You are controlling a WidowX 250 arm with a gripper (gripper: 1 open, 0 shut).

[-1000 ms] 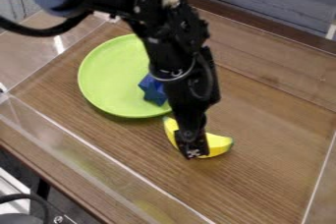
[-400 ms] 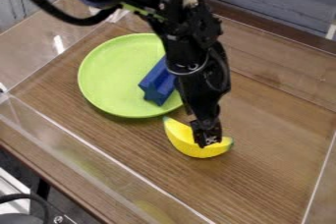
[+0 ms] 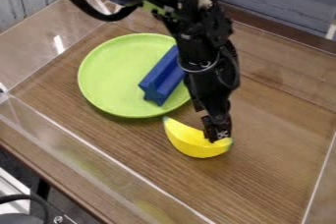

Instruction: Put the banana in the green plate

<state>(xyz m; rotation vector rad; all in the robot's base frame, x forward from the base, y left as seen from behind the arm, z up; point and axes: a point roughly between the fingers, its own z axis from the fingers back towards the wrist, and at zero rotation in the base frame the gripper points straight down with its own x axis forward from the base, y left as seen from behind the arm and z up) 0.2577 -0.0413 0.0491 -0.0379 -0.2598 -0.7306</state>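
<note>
Compared with the earlier frame, the black gripper (image 3: 218, 133) has shifted toward the right of the view, uncovering more of the banana (image 3: 197, 139) and of the blue block (image 3: 163, 77), while the banana, the block and the green plate (image 3: 116, 87) keep their places. The banana lies directly on the wooden table (image 3: 118, 159), outside the plate and just beside its rim, on the side nearer the viewer; its narrow end points toward the plate, and its broader end lies beneath the gripper. The plate carries the block, which rests at a slant over the plate's right-hand part (its dark blue stands out sharply against the lime green). Bare wood extends to the right of the banana and gripper, giving open room on that side, and a further bare strip runs between the banana and the near edge of the table. To the left, the plate's rim stands near the table's left-hand margin; behind, the pale plank wall (image 3: 282, 2) bounds the surface. The arm (image 3: 197, 31) enters from the top of the view and reaches downward, tilted slightly, its fingertips directed at the table over the banana's right end. The jaws are closed together, with nothing grasped between them.
</note>
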